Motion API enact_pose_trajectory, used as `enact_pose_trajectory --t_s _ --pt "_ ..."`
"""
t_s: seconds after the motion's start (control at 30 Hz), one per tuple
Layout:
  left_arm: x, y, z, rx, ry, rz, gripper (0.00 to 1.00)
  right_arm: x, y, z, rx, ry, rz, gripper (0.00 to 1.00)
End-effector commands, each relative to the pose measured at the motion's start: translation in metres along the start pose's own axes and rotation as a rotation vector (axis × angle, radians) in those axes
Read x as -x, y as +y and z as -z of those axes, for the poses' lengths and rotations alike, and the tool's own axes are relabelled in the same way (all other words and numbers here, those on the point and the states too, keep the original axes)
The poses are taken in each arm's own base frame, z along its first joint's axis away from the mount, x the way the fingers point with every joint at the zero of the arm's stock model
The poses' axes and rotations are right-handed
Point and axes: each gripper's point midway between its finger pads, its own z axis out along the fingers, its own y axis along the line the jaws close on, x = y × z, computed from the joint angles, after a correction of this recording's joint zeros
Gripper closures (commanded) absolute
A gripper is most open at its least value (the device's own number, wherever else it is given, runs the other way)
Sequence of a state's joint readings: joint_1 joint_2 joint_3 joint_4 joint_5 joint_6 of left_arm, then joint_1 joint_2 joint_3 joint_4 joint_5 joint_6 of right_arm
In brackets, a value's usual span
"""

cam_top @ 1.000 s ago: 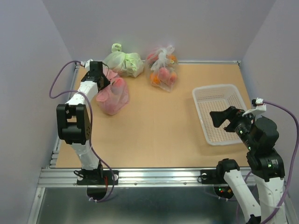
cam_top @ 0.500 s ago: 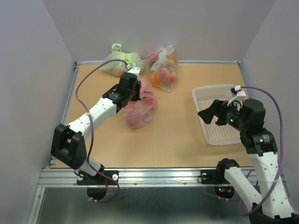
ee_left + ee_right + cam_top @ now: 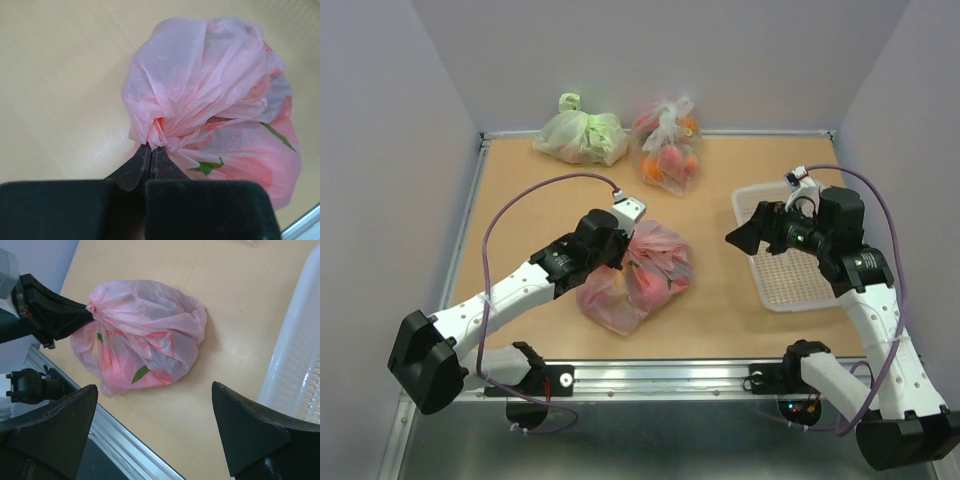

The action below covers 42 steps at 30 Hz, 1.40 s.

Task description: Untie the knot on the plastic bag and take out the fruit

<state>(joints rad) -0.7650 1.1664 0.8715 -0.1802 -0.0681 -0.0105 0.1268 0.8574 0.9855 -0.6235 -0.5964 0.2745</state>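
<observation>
Arms: left arm (image 3: 505,295) and right arm (image 3: 882,322), white shells, black joints.
Cables: a purple cable (image 3: 560,178) on each.
Tools: left tool (image 3: 150,151), right tool (image 3: 154,386), matte black wedge fingers.

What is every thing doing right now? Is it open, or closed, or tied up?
plastic bag: closed and bulging.
knot: tied, pinched by the left jaws.
fruit: inside the plastic bag, only red and green patches show.
left gripper: jaws shut on the knot.
right gripper: jaws wide open, holding nothing.
green bag: tied shut.
clear bag: tied shut, fruit inside.
basket: right way up.
</observation>
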Motion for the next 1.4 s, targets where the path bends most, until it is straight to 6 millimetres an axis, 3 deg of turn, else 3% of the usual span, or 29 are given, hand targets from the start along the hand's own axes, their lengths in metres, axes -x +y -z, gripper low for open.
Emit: enact_pose_trajectory --t_s 0.0,0.1,0.13,0.17,0.23,0.27,0.33,0.4,0.43,0.53,0.57,0.63,0.7,0.77,0.97,1.0,1.07,1.1,1.13,1.2,1.27,1.3,1.33,1.37 --pt "0.031 0.031 0.0 0.155 -0.149 -0.049 0.86 0.012 0.015 -0.014 0.093 -0.032 0.081 0.0" --pt "0.046 0.031 0.0 0.164 -0.183 -0.031 0.69 0.008 0.022 -0.031 0.091 0.002 0.12 0.0" --pt "0.061 0.03 0.005 0.162 -0.217 0.009 0.62 0.008 0.026 -0.036 0.091 0.009 0.135 0.0" --pt "0.067 0.03 0.009 0.164 -0.233 0.033 0.46 0.008 0.038 -0.043 0.087 0.012 0.174 0.0" --pt "0.084 0.032 0.025 0.181 -0.291 0.16 0.31 0.006 0.042 -0.062 0.069 0.038 0.203 0.0" --pt "0.087 0.034 0.031 0.194 -0.305 0.208 0.28 0.009 0.042 -0.069 0.042 0.035 0.222 0.0" --pt "0.089 0.037 0.051 0.203 -0.311 0.295 0.27 0.01 0.054 -0.089 0.037 0.062 0.251 0.0" --pt "0.079 0.041 0.069 0.237 -0.296 0.465 0.26 0.014 0.062 -0.102 0.032 0.067 0.303 0.0" --pt "0.074 0.04 0.073 0.235 -0.287 0.511 0.27 0.026 0.07 -0.106 0.036 0.046 0.325 0.0" --pt "0.057 0.028 0.083 0.177 -0.251 0.635 0.27 0.027 0.069 -0.136 0.02 0.078 0.379 0.05" --pt "0.044 0.021 0.079 0.15 -0.213 0.659 0.27 0.028 0.07 -0.148 0.021 0.09 0.387 0.06" --pt "0.037 0.015 0.081 0.12 -0.201 0.702 0.27 0.026 0.075 -0.162 0.036 0.106 0.41 0.1" --pt "0.018 0.016 0.076 0.142 -0.169 0.735 0.26 0.02 0.077 -0.181 0.045 0.134 0.42 0.12" --pt "0.011 0.016 0.074 0.148 -0.157 0.757 0.27 0.011 0.079 -0.194 0.057 0.158 0.426 0.12" --pt "-0.007 0.005 0.056 0.128 -0.116 0.836 0.26 -0.034 0.075 -0.232 0.07 0.255 0.422 0.13" --pt "-0.008 0.004 0.053 0.119 -0.118 0.848 0.26 -0.041 0.074 -0.235 0.069 0.265 0.421 0.16" --pt "-0.015 0.001 0.043 0.11 -0.117 0.896 0.26 -0.048 0.071 -0.238 0.056 0.27 0.415 0.49" --pt "-0.019 0.0 0.039 0.11 -0.116 0.917 0.25 -0.049 0.071 -0.238 0.05 0.267 0.403 0.84" --pt "-0.03 -0.001 0.034 0.114 -0.104 0.933 0.25 -0.05 0.071 -0.236 0.043 0.261 0.392 0.98" --pt "-0.027 -0.005 0.028 0.084 -0.133 0.996 0.23 -0.05 0.078 -0.228 0.043 0.227 0.359 0.99" --pt "-0.032 -0.007 0.024 0.07 -0.132 1.029 0.22 -0.057 0.072 -0.221 -0.002 0.205 0.329 0.99" --pt "-0.026 -0.008 0.023 0.056 -0.151 1.052 0.22 -0.049 0.085 -0.213 0.008 0.148 0.292 0.99" --pt "-0.026 -0.009 0.022 0.052 -0.155 1.059 0.21 -0.046 0.083 -0.21 -0.021 0.114 0.27 0.99" --pt "-0.019 -0.01 0.022 0.035 -0.176 1.066 0.21 -0.058 0.081 -0.207 -0.022 0.125 0.245 0.99"
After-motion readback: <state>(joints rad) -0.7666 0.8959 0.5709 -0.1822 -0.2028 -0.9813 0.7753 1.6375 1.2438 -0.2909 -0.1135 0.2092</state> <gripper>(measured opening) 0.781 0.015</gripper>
